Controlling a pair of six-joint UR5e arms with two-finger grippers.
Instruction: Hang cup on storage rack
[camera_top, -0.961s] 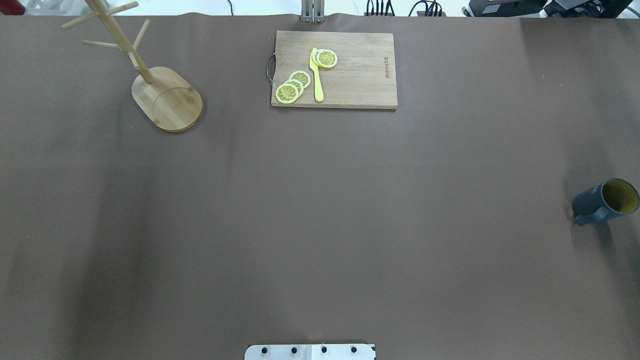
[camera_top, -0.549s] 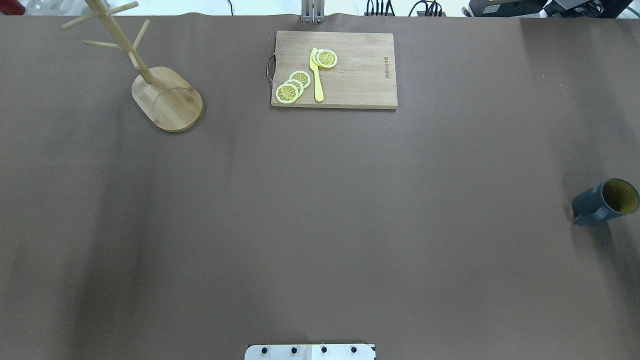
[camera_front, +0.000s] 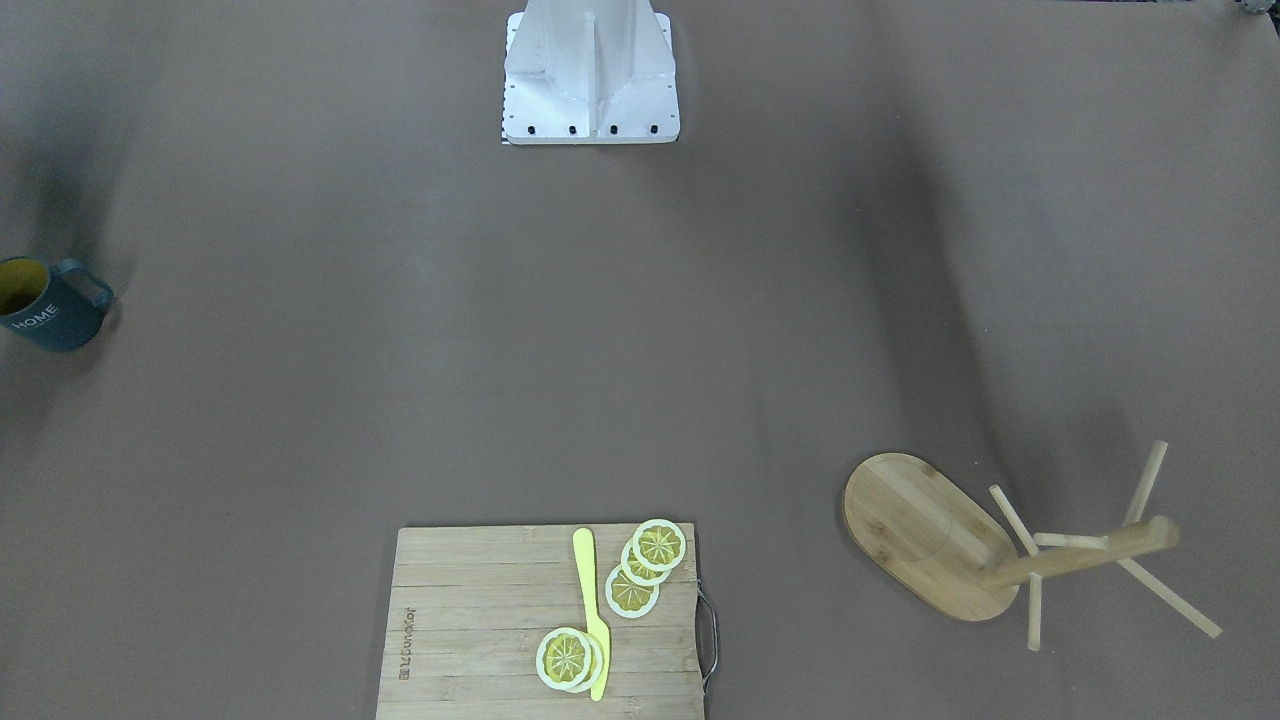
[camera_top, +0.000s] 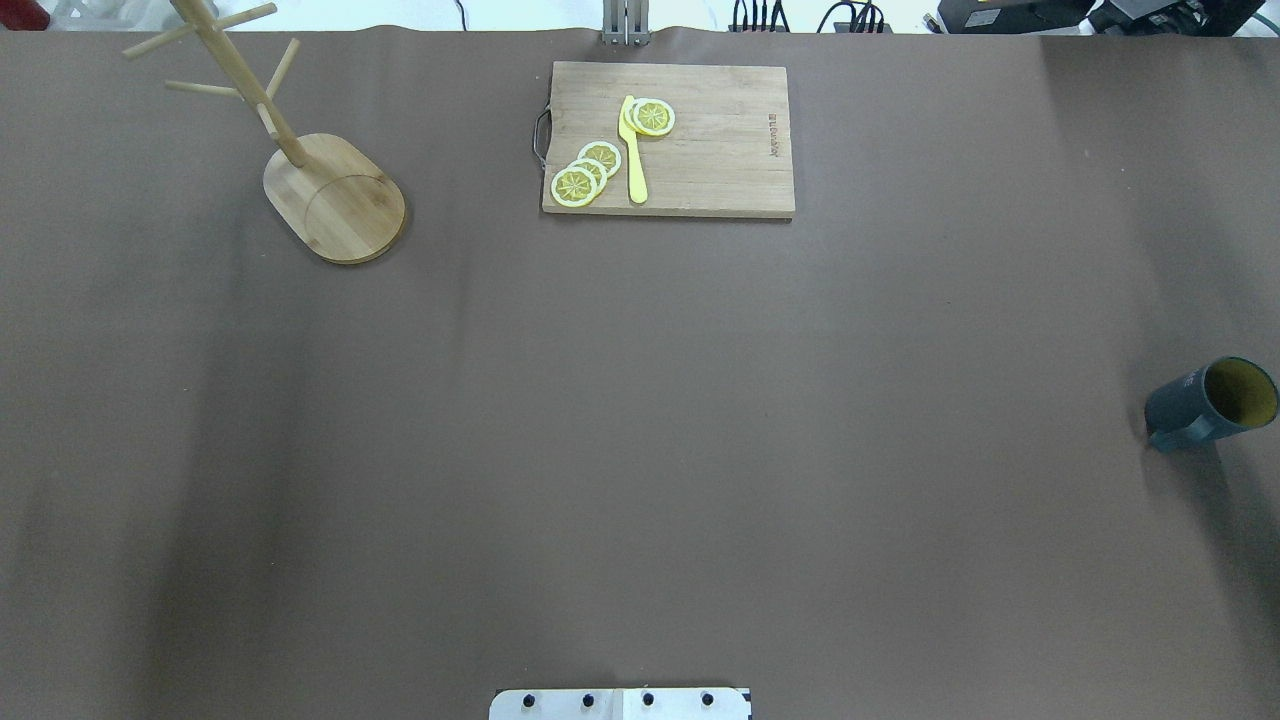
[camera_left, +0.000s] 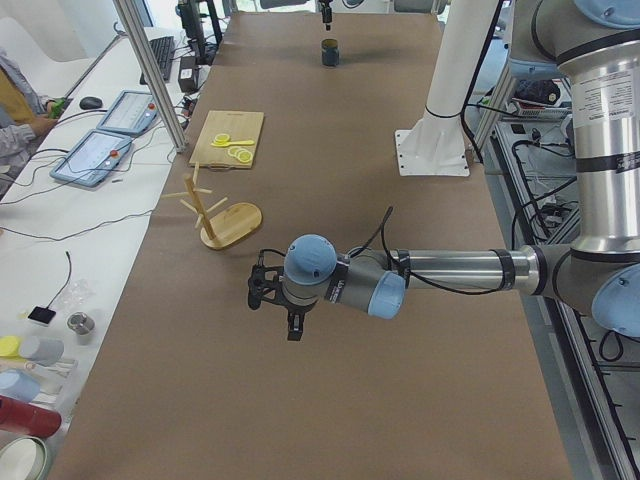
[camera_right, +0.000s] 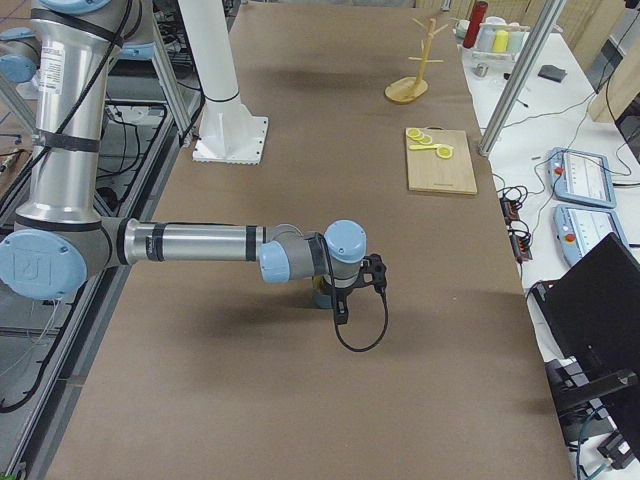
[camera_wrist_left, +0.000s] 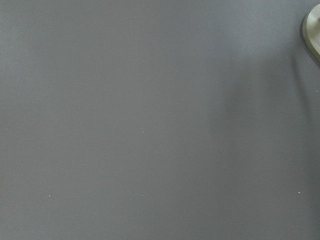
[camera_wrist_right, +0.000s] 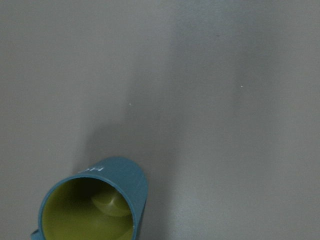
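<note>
The dark teal cup (camera_top: 1195, 408) with a yellow inside stands upright near the table's right edge. It also shows in the front view (camera_front: 45, 312) and in the right wrist view (camera_wrist_right: 95, 210). The bamboo storage rack (camera_top: 335, 200) stands at the far left, its pegs bare, and shows in the front view (camera_front: 925, 535) too. My right gripper (camera_right: 340, 310) hangs above the cup; both side views show it, and it is open. My left gripper (camera_left: 292, 328) hangs over bare table, short of the rack; it is open.
A rectangular wooden cutting board (camera_top: 720, 150) with lemon slices (camera_top: 585, 172) and a yellow knife (camera_top: 633, 150) lies at the far middle. The robot's white base (camera_front: 590, 90) stands at the near edge. Operators' tablets and cables lie beyond the far edge.
</note>
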